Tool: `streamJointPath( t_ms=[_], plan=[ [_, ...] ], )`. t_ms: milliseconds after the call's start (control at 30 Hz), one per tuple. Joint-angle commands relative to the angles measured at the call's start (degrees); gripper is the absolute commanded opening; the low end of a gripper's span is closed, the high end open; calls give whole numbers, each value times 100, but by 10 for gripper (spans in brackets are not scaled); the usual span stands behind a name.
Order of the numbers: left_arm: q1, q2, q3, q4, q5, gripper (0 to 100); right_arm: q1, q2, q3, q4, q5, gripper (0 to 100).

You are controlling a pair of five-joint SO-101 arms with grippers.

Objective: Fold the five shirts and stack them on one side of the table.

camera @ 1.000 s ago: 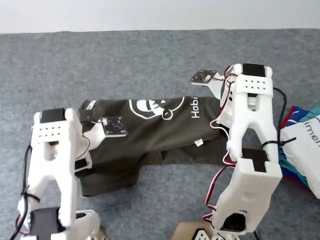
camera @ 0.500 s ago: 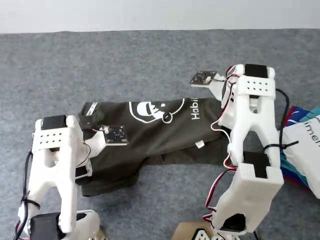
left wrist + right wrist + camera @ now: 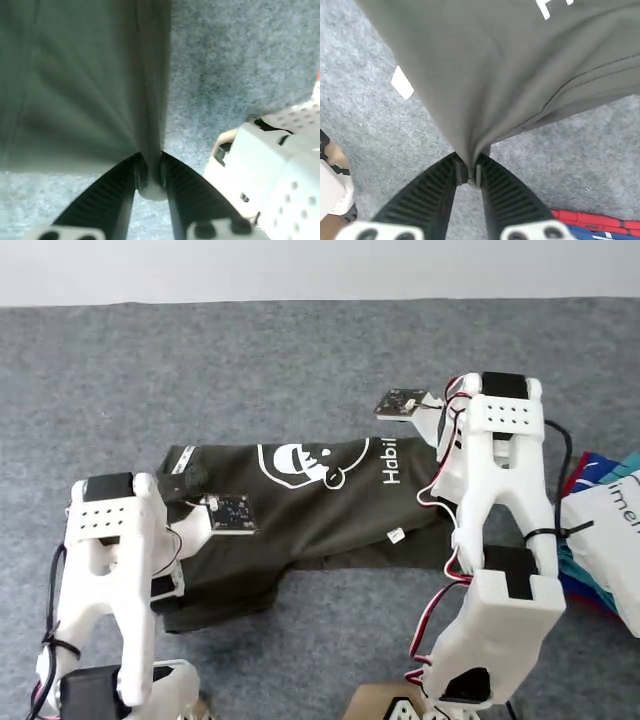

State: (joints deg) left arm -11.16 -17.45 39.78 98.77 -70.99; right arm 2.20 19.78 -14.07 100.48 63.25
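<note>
While spread over the middle of the desk (image 3: 300, 350), the dark shirt (image 3: 320, 510) is clamped at one end by the left gripper (image 3: 149, 167), at the other by the right gripper (image 3: 467, 169); folded shirts (image 3: 605, 525) are piled at the right edge.

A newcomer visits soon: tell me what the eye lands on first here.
A dark olive T-shirt with white print sprawls across the middle of the grey table. The left gripper and right gripper are each shut on a fold of it, at opposite ends. A colourful pile of garments sits at the table's right edge.
</note>
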Motion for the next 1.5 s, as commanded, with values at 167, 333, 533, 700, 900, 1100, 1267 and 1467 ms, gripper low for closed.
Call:
streamJointPath(
  t_ms=[167, 333, 533, 700, 900, 1100, 1267, 1467],
  plan=[
    [-44, -176, 391, 158, -264, 111, -145, -330, 53, 233, -97, 11],
    [-44, -185, 154, -88, 290, 155, -145, -330, 53, 233, -97, 11],
    [-44, -185, -154, -519, 712, 187, -145, -330, 53, 233, -97, 13],
    [-44, -167, -207, -1020, 976, 185, -145, -374, 53, 242, -97, 33],
    [-53, -141, -180, -1134, 993, 185, -119, -549, 53, 242, -308, 183],
    [-53, -141, 145, -1495, 985, 184, -145, -681, 26, 233, -316, 200],
    [-53, -149, 321, -2022, 1090, 184, -145, -646, 18, 66, -343, 199],
    [-53, -185, 295, -2831, 2198, 101, -224, -646, 18, -277, -352, 171]
  ],
)
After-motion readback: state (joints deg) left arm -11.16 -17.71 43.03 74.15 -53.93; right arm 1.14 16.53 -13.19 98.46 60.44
